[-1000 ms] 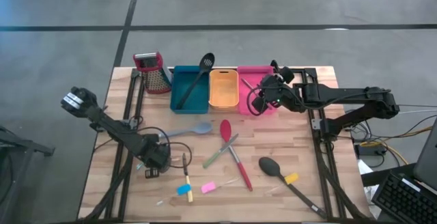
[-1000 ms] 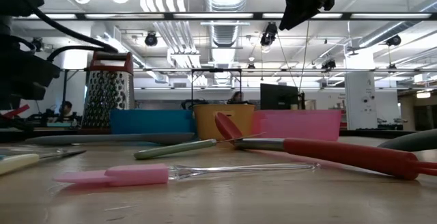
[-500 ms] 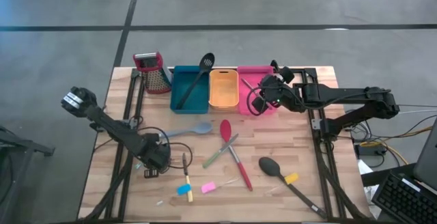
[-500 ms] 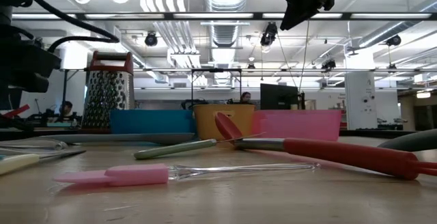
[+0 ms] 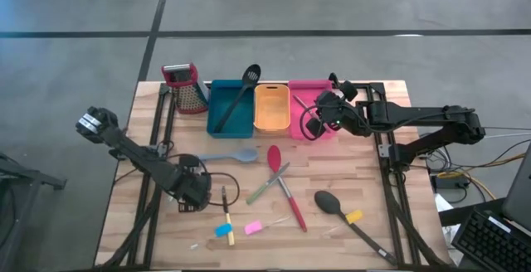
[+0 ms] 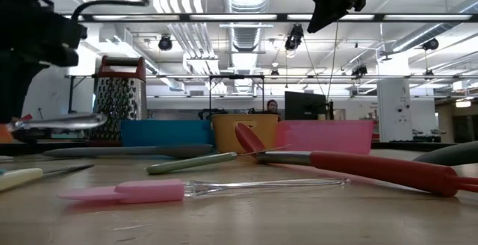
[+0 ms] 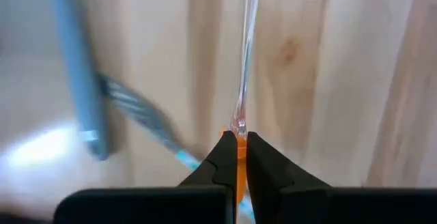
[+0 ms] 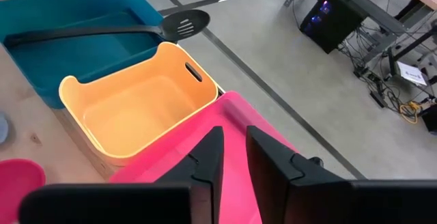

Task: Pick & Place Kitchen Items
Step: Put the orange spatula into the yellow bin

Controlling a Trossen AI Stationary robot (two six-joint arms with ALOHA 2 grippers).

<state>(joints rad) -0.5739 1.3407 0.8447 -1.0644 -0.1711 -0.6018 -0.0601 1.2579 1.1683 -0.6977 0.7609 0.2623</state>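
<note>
Clear orange-handled utensil (image 7: 244, 80) now lifted off wooden table (image 5: 365, 172)

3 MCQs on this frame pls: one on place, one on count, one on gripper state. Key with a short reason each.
1. Where does the black slotted spatula lie?
A. In the teal bin, head past its far rim
B. In the orange bin
C. Flat on the table beside the red spoon

2. How many rectangular bins stand in the row at the table's far edge?
A. Two
B. Three
C. Four

3. What is the state of the left gripper?
A. Wide open above the grater
B. Shut on nothing
C. Shut on a clear utensil with an orange handle

Key:
1 A: the high view shows its handle inside the teal bin and its head over the rim.
2 B: teal, orange and pink bin sit side by side.
3 C: the left wrist view shows the fingers pinching the orange end, the clear shaft running on ahead.
</note>
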